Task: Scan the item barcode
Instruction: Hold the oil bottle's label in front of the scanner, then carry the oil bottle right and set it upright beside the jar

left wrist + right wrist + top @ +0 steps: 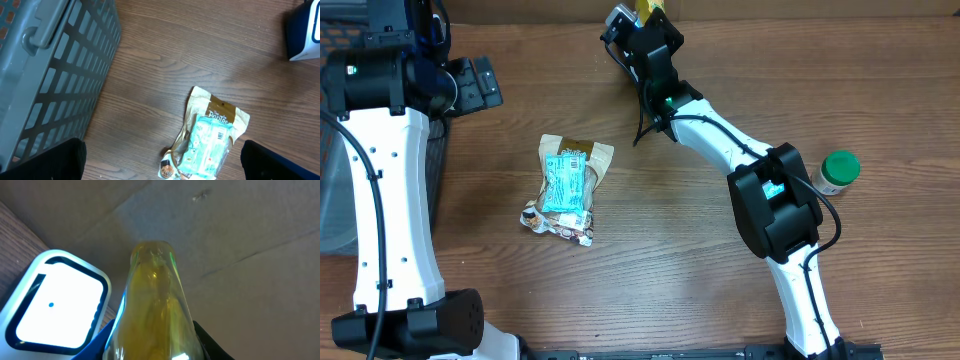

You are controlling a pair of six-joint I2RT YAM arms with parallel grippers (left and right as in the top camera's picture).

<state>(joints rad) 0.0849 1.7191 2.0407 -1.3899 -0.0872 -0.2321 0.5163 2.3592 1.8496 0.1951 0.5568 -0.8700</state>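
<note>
Two arms work over a wooden table. At the far left stands a grey slatted basket. The left gripper hovers beside it near the back of the table, and the wrist view shows its fingers spread as wide as they go with nothing between them. Below that gripper, toward the middle of the table, a crumpled snack packet with a pale blue label lies flat, clear of both arms.

Right of the packet, the right arm reaches to the back edge. The right gripper is closed partway around a yellow see-through bottle, which it holds up in front of a sheet of brown cardboard. In the right wrist view a white scanner with a blue rim and a lit screen sits just left of the bottle. No barcode can be made out on the bottle. Farthest right, a small jar with a green lid stands upright by the right arm's elbow.
</note>
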